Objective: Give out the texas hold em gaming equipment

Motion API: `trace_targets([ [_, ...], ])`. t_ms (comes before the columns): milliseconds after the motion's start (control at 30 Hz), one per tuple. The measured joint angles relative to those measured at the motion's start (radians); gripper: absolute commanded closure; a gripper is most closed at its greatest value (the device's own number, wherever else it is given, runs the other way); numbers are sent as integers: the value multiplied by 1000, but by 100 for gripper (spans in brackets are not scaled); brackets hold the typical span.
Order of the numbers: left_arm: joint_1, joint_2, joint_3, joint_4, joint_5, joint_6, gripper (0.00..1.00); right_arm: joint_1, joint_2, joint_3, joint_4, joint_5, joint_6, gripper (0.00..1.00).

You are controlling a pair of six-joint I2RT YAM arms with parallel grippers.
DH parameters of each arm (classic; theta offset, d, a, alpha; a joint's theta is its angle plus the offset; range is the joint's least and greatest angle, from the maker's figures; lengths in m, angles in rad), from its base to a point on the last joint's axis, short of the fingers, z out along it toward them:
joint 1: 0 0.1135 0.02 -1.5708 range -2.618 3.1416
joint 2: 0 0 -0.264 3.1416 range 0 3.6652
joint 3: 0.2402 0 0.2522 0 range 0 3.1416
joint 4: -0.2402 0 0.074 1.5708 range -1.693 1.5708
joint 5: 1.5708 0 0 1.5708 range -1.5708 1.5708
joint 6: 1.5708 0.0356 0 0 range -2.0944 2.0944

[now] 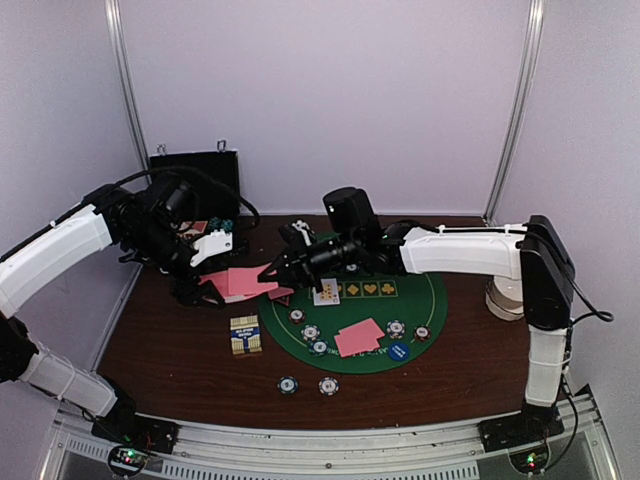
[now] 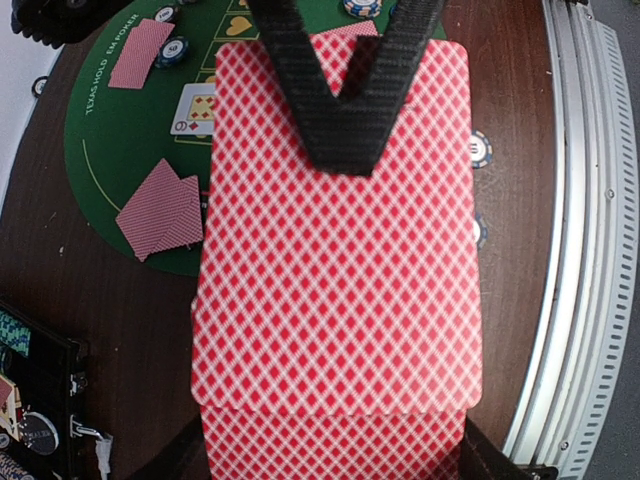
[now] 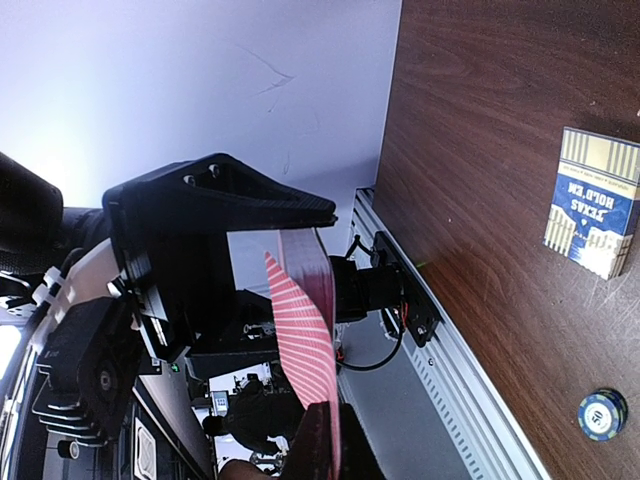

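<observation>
My left gripper (image 1: 222, 286) grips a deck of pink-backed cards (image 1: 241, 281) and holds it above the table, left of the green mat (image 1: 430, 300). In the left wrist view the deck (image 2: 335, 280) fills the middle of the frame. My right gripper (image 1: 272, 272) is shut on the top card at the deck's far edge; its black fingers (image 2: 345, 110) lie over the deck. In the right wrist view that card (image 3: 305, 340) is pinched edge-on. A face-up card (image 1: 327, 291), a pair of pink cards (image 1: 358, 337), striped chips (image 1: 310, 332) and a blue disc (image 1: 398, 351) lie on the mat.
The yellow-blue card box (image 1: 245, 334) lies on the wood below the deck. Two chips (image 1: 288, 384) sit off the mat near the front. The black hinged case (image 1: 195, 175) stands open at the back left. A stack of white bowls (image 1: 505, 298) sits at the right.
</observation>
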Motion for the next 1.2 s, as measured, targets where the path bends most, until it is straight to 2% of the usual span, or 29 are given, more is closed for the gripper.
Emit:
trace_targets([
  [567, 0, 0, -6, -1, -6, 0, 100, -45, -52, 0, -130, -19, -90, 100],
  [1200, 0, 0, -6, -1, -7, 0, 100, -42, -56, -54, -35, -26, -35, 99],
])
